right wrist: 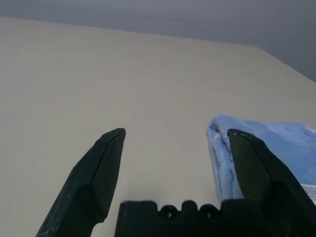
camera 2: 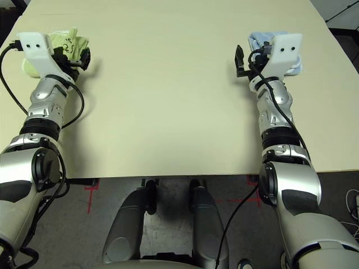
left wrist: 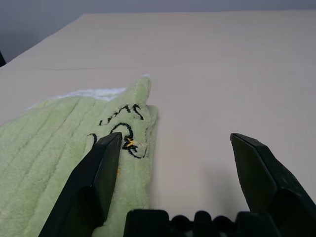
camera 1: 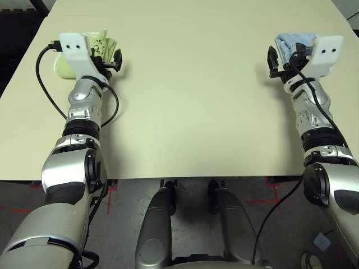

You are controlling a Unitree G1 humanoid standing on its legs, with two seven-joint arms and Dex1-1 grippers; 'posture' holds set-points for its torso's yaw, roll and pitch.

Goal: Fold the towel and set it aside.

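Observation:
The light green towel (left wrist: 59, 148) (camera 1: 104, 42) lies bunched at the far left of the table, its dark embroidered drawing (left wrist: 123, 133) facing up. It also peeks out from under my left wrist. My left gripper (left wrist: 175, 148) hovers open at the towel's inner edge; one finger (left wrist: 94, 177) sits over the cloth, the other over bare table. At the far right my right gripper (right wrist: 175, 143) stands open beside the light blue towel (right wrist: 266, 143), holding nothing. In the head views the left gripper (camera 1: 115, 60) and right gripper (camera 1: 273, 63) point toward the table's far edge.
The beige table (camera 1: 190, 101) stretches wide between my two arms. The light blue towel (camera 2: 259, 40) lies folded near the right edge. Black cables (camera 1: 45, 84) loop off both wrists. Dark floor shows past the table's sides.

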